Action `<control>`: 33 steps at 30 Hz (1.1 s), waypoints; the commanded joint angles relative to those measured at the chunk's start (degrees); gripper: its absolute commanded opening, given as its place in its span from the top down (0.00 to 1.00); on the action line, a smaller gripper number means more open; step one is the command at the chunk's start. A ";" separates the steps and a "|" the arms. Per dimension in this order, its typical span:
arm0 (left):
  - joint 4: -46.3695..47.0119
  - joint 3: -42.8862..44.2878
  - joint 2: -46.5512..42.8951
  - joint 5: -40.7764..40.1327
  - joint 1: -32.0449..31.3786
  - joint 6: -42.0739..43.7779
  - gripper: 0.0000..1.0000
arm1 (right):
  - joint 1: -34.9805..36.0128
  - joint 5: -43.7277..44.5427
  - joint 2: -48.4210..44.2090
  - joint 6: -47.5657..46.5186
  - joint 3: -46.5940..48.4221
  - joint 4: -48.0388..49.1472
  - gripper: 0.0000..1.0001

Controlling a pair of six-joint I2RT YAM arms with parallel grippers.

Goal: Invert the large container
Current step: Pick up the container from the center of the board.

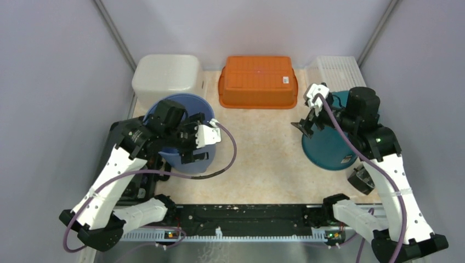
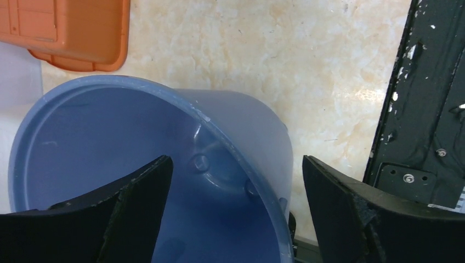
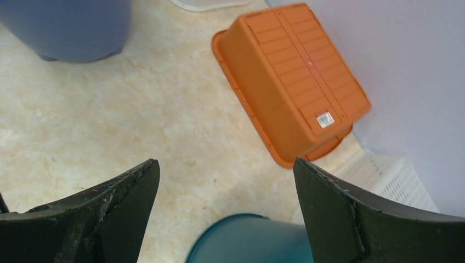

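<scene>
large blue bucket [image 1: 189,105] mouth up at the left of the surface [image 1: 257,159]
left hand [image 2: 236,164] is spread wide astride its rim, one finger inside and one outside, not clamped; right hand [image 3: 226,164], also apart, hangs over a teal bucket [image 1: 326,145].

The blue bucket [image 1: 187,104] at 9 o'clock is smooth plastic with a soft shine. The orange bin [image 1: 257,81] at 12 o'clock is matt plastic with ridges on it. The teal bucket [image 1: 323,149] at 3 o'clock is smooth plastic too. The table top [image 1: 263,156] looks like smooth, speckled stone.
</scene>
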 commanded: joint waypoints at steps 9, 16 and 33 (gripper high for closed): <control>-0.38 -1.27 2.18 5.93 -0.36 0.60 0.54 | 4.18 -14.13 -0.08 -5.12 -6.18 12.55 0.09; 1.11 0.36 3.76 13.34 -1.65 1.76 0.76 | 4.17 -20.30 1.36 -12.96 -7.55 12.26 0.08; 5.30 6.68 10.00 33.35 -4.74 4.34 0.88 | 7.05 -30.74 6.68 -28.65 1.96 -1.70 0.19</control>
